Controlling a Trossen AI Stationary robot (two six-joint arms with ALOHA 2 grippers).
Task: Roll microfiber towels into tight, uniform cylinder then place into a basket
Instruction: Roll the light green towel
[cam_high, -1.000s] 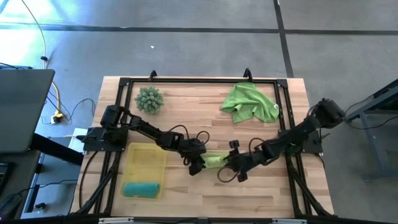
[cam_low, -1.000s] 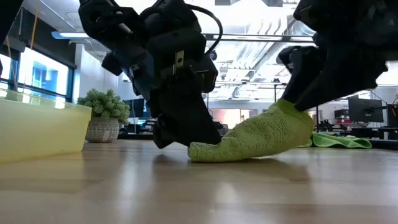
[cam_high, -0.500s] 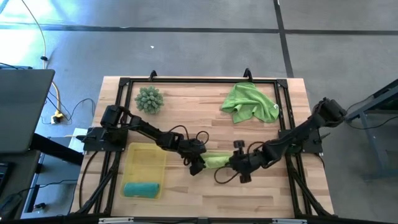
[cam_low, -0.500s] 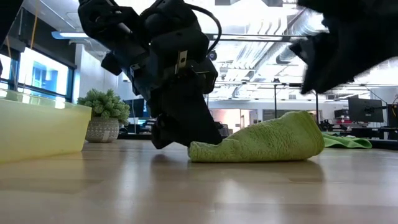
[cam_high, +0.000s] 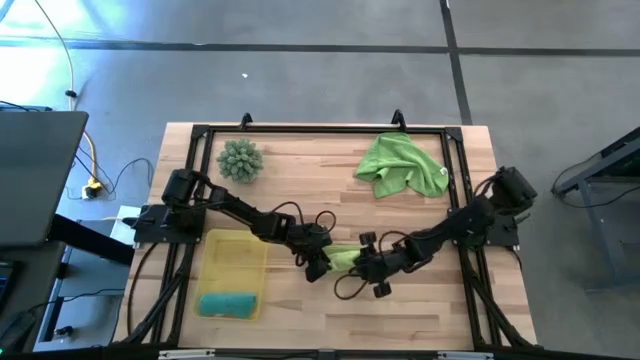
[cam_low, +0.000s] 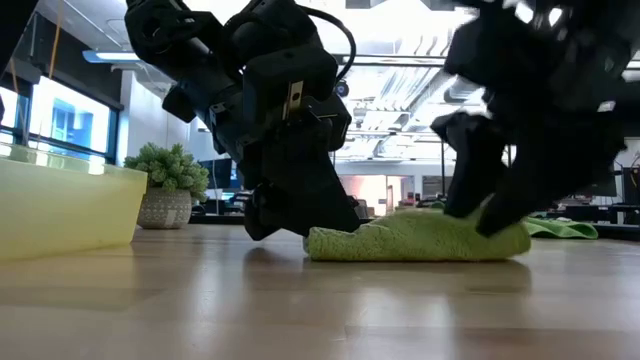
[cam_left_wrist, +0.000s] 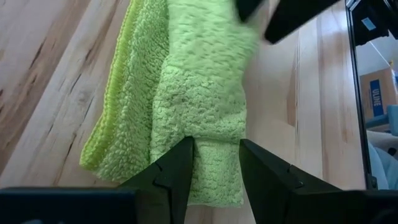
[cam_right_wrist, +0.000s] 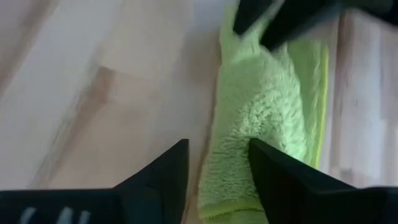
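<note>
— Lying between both grippers: rolled lime towel (cam_high: 343, 259) on the surface (cam_high: 420, 310). Left gripper (cam_left_wrist: 214, 155) clamping one end; right gripper (cam_right_wrist: 217, 163) straddling the other, fingers parted.

— Sitting beyond the left gripper: basket (cam_high: 234, 262) holding a teal towel (cam_high: 228, 303). Showing both from above and from low down: spiky ball (cam_high: 240, 160), loose lime towel (cam_high: 402, 165). Blurring right gripper at table height.

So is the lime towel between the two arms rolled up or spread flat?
Rolled, loosely. The lime towel lies as a narrow bundle on the table, with one layered edge showing in the left wrist view; not a tight cylinder.
</note>
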